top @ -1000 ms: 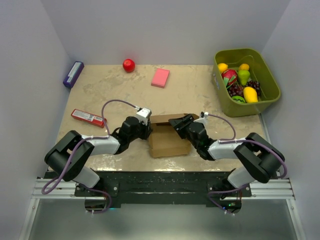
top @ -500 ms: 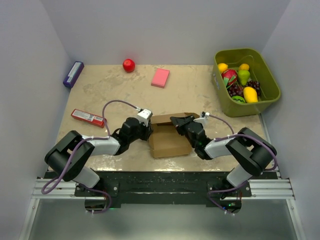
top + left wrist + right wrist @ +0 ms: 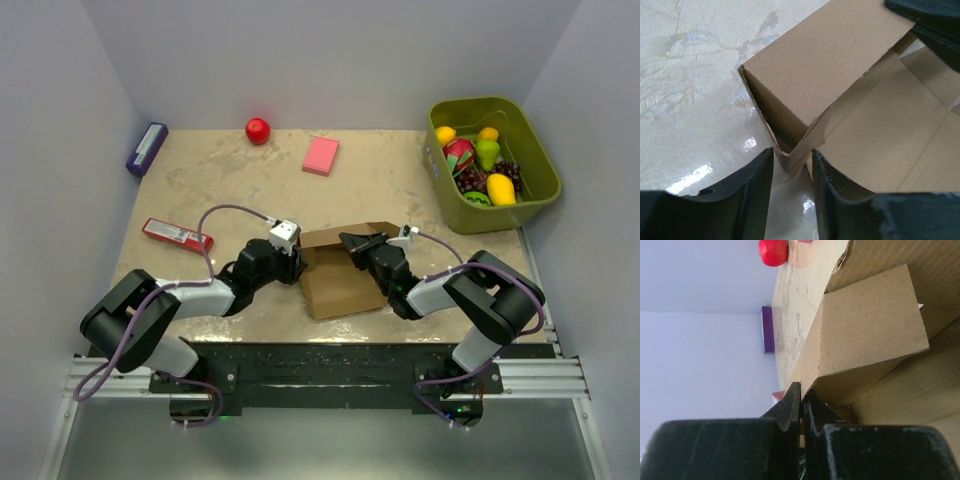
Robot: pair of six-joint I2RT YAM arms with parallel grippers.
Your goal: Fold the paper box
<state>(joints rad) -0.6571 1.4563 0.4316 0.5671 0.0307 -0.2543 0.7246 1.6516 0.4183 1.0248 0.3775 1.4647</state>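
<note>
The paper box (image 3: pixel 345 285) is plain brown cardboard, partly folded, lying between my two arms at the near middle of the table. In the left wrist view a folded corner of the paper box (image 3: pixel 820 65) pokes between my left gripper's (image 3: pixel 792 154) fingers, which stand apart around it without pinching. From above, my left gripper (image 3: pixel 296 263) is at the box's left side. My right gripper (image 3: pixel 353 243) is at the middle of the box's far wall. In the right wrist view, my right gripper (image 3: pixel 802 388) is shut on the thin edge of an upright wall of the paper box (image 3: pixel 865 325).
A pink flat block (image 3: pixel 321 155), a red ball (image 3: pixel 258 130) and a purple box (image 3: pixel 147 148) lie toward the back. A red packet (image 3: pixel 177 235) lies at the left. A green bin (image 3: pixel 541 150) of toy fruit stands at the back right.
My right gripper has closed onto the box's wall edge. My left gripper's fingers have parted a little around the corner. The box has turned slightly.
</note>
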